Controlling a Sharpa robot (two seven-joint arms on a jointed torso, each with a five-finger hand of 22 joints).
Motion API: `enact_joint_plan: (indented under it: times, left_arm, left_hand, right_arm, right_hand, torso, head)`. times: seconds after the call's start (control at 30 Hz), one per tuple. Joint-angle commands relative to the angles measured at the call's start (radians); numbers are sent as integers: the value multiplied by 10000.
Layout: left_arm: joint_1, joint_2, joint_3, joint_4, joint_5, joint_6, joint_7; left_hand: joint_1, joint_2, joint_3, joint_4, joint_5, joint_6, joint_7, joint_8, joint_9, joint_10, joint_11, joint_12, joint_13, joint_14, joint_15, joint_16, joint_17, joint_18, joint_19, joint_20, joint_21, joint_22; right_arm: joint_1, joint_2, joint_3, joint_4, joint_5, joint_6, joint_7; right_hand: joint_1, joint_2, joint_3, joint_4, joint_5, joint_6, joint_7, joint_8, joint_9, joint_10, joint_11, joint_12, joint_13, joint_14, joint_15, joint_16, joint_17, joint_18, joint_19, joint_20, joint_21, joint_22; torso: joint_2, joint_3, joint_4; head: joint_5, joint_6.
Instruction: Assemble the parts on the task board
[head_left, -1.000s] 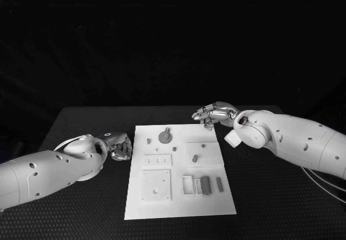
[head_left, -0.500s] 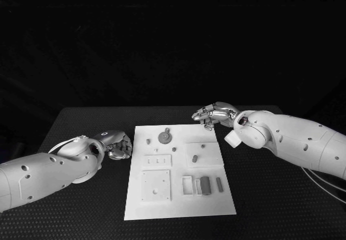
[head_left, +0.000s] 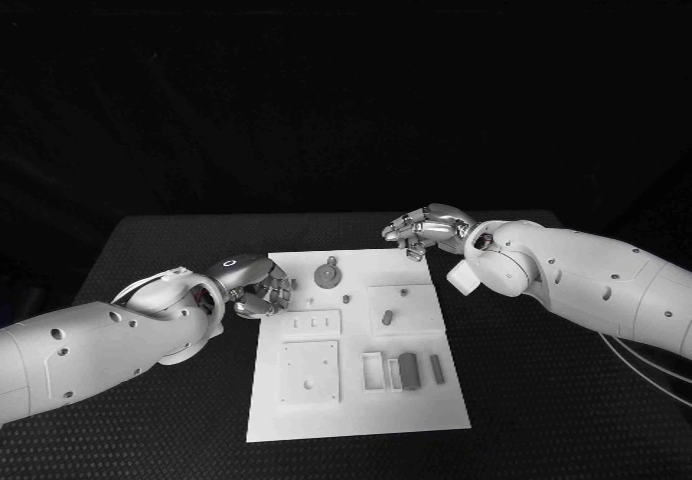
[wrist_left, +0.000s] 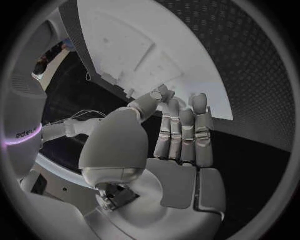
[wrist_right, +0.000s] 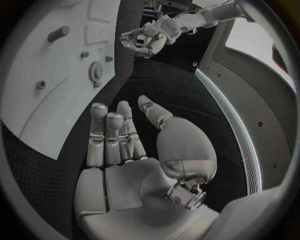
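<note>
The white task board (head_left: 361, 410) lies in the middle of the black table. A grey round toothed part (head_left: 330, 273) sits near its far end, and a short peg (head_left: 388, 317) stands on a raised square to the right. Two grey bars (head_left: 410, 369) lie beside a white frame at the near right. My left hand (head_left: 257, 289) hovers at the board's far left edge, fingers loosely bent, holding nothing; its wrist view shows an empty palm (wrist_left: 178, 145). My right hand (head_left: 423, 230) hangs over the far right corner, also empty (wrist_right: 125, 145).
A flat square plate with small holes (head_left: 312, 371) and a small slotted plate (head_left: 315, 322) sit on the board's left half. Small studs (head_left: 299, 282) stand near the toothed part. Bare black table lies on both sides of the board.
My left hand has moved right and away from me, from beside the board to its far left edge. My right hand has barely shifted.
</note>
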Motion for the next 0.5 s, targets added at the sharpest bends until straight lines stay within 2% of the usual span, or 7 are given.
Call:
enact_joint_plan:
  times: [0.03,0.37,0.5]
  left_arm:
    - [82,189,-10,-87,-834,288,643]
    - [303,1105,-35,-666,-1606,697,880]
    - [382,1420,-45,-829,-1739,1005,962]
  left_hand:
    - [164,17,10,-85,32,1,3,43,123,1,41,-48,-20,-8,12,-48,5,136,-19,-18,46,218]
    - [243,107,22,-146,32,-52,-4,20,117,-56,72,-111,-29,-88,51,-94,18,89,-110,-10,31,220]
    - [290,235,33,-201,32,-134,-4,-14,109,-191,122,-196,-42,-219,104,-173,15,50,-225,14,-2,217]
  right_arm:
    - [-8,18,2,-4,-38,151,91]
    - [-9,61,2,-4,-27,156,90]
    - [-9,79,2,-7,-18,160,87]
  right_hand:
    - [-83,-46,-15,20,38,6,51,-60,-14,-2,66,57,-11,-42,53,-36,-15,202,75,-18,-59,132]
    - [-102,-48,-20,33,37,6,51,-60,-15,-4,66,61,-15,-41,53,-36,-16,202,77,-17,-60,132]
    - [-107,-50,-21,37,37,6,51,-60,-15,-4,66,62,-16,-41,53,-36,-16,202,77,-17,-61,132]
  torso:
    - [10,-1,-17]
    - [15,9,-21]
    - [14,16,-21]
  head:
    - [-29,-6]
    - [-129,-31]
    - [-159,-50]
